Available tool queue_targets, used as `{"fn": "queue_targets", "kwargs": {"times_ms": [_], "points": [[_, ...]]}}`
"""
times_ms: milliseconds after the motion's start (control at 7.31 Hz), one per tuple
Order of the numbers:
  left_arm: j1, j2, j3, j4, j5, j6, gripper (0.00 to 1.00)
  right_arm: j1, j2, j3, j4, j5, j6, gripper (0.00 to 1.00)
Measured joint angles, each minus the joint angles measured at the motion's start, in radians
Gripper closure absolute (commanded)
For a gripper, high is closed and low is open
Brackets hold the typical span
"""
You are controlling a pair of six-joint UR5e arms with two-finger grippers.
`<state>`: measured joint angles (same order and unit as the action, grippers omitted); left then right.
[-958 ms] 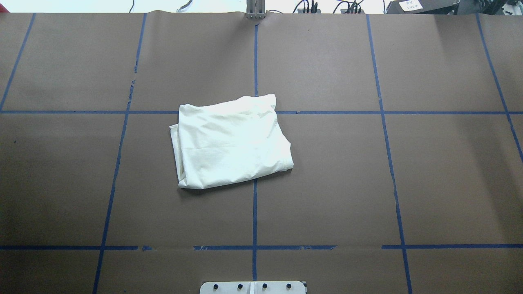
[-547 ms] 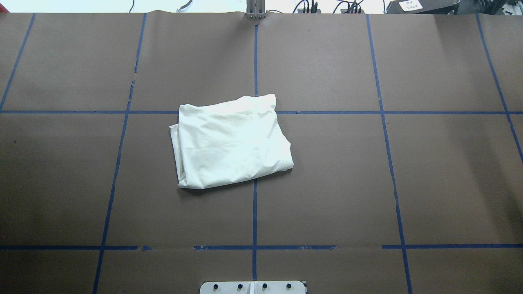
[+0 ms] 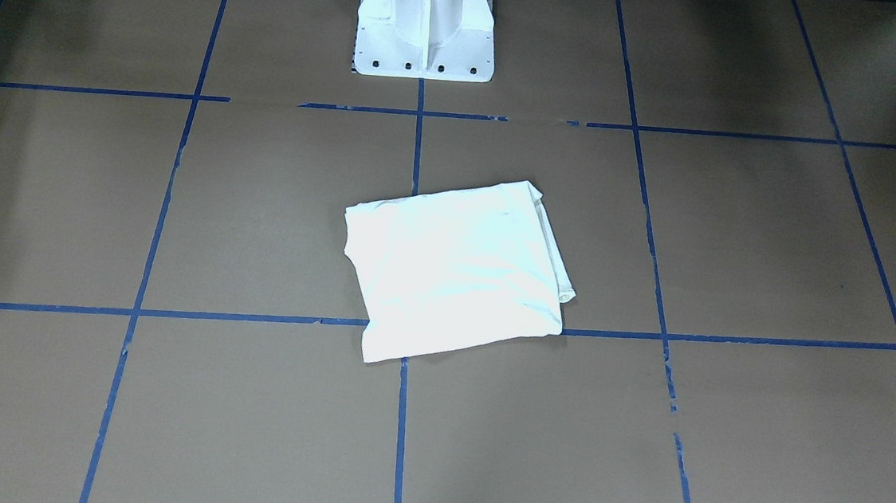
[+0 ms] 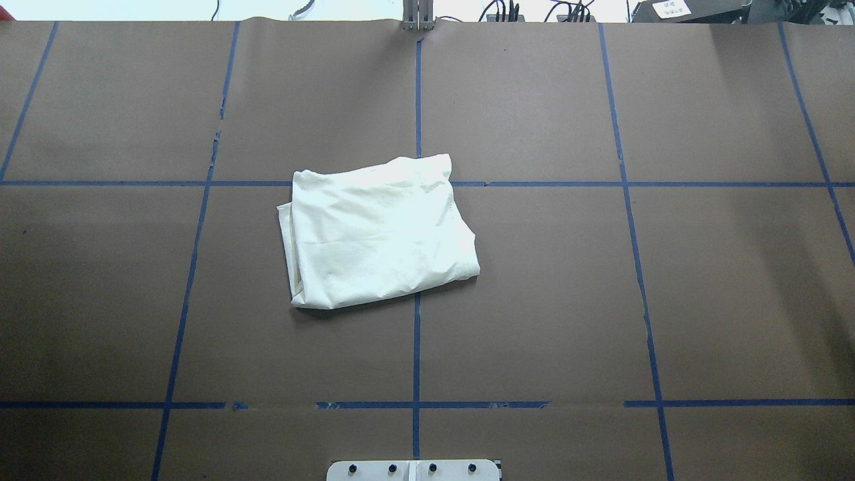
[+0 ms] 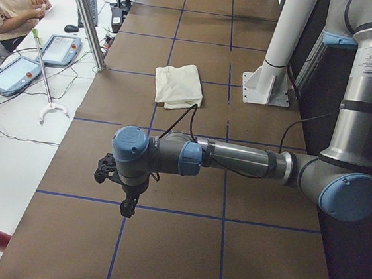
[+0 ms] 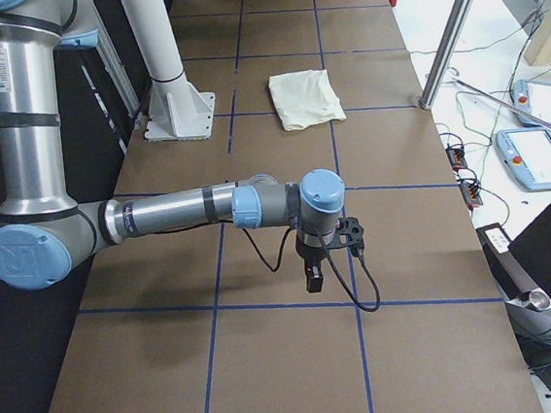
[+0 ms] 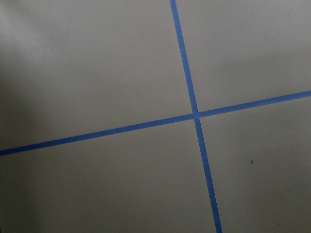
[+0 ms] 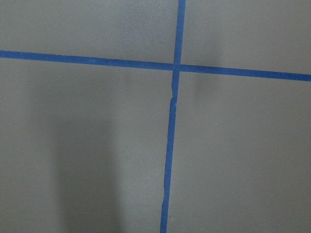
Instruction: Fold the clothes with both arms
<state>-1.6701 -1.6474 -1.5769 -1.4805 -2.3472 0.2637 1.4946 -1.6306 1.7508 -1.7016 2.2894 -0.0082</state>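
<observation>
T-shirt [image 4: 377, 230]: cream, folded to a compact rectangle, plain side up, flat on brown table [image 4: 534, 300], at 12 o'clock from white pedestal [image 4: 414, 469] in the overhead view. Grippers: left gripper [image 5: 127, 207] and right gripper [image 6: 314, 281] point down over opposite table ends, well apart from the T-shirt; jaw opening cannot be told.

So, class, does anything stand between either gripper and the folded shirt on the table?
Nothing visible does. The folded shirt lies alone mid-table. Between it and the left gripper, and between it and the right gripper, only brown paper and blue tape lines show. The white pedestal stands off to one side.
</observation>
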Motion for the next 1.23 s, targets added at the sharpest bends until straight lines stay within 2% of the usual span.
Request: {"fn": "queue_targets", "kwargs": {"times_ms": [274,958,1232], "points": [[0.003,-0.006,0.000,-0.007,-0.028,0.000,0.00,0.000,-0.003,-0.005,0.001,0.001,0.001,0.00],[0.010,0.000,0.002,-0.042,-0.027,0.005,0.00,0.002,-0.017,0.003,0.012,0.001,-0.006,0.00],[0.010,0.012,0.003,-0.071,-0.026,0.004,0.00,0.003,-0.027,0.011,0.015,-0.051,-0.010,0.00]]}}
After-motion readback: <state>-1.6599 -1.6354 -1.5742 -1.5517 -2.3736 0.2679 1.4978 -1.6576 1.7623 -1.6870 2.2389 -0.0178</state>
